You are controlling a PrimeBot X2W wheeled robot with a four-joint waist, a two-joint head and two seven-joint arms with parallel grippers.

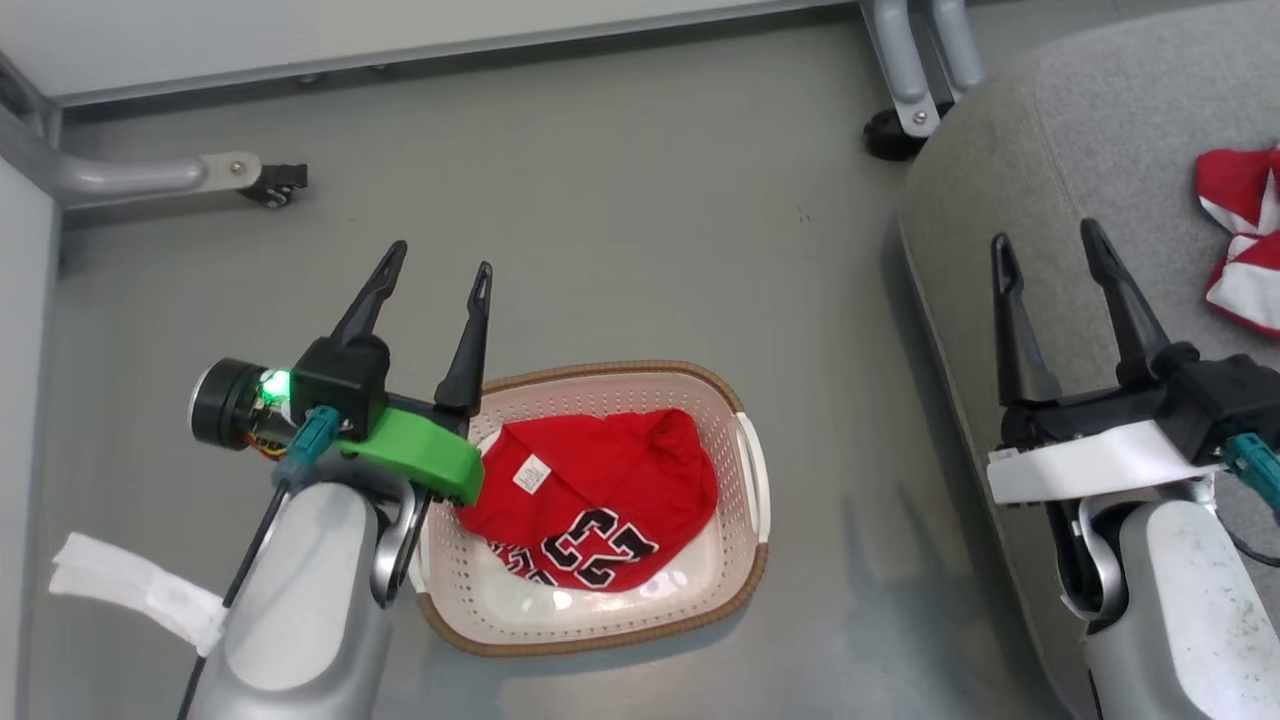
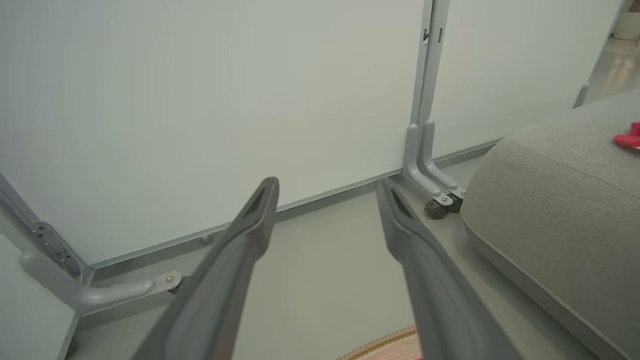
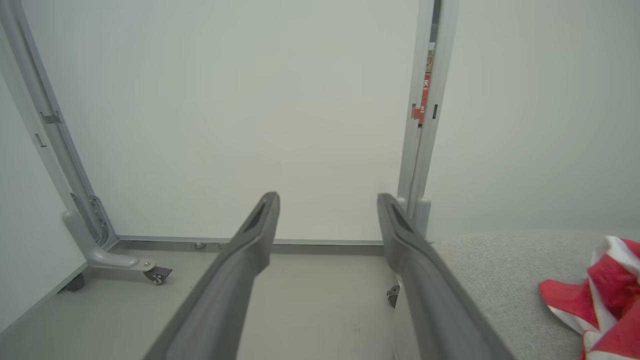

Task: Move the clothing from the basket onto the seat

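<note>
A red jersey (image 1: 600,500) with a black-and-white 23 and a white neck label lies crumpled in the cream perforated basket (image 1: 745,560) on the floor. Just left of and above the basket hangs my left gripper (image 1: 440,262), open and empty, fingers pointing away. Its view catches the basket's brown rim (image 2: 380,345) at the bottom edge. My right gripper (image 1: 1050,240) is open and empty over the left part of the grey seat (image 1: 1060,150). A red and white garment (image 1: 1240,240) lies on the seat to the right of that gripper; it shows as the garment (image 3: 605,295) in the right wrist view.
Pale partition panels (image 3: 240,115) stand behind, on grey legs with castors (image 1: 275,185), one castor (image 1: 890,135) close to the seat's far corner. Bare grey floor (image 1: 640,250) stretches between basket, seat and panels.
</note>
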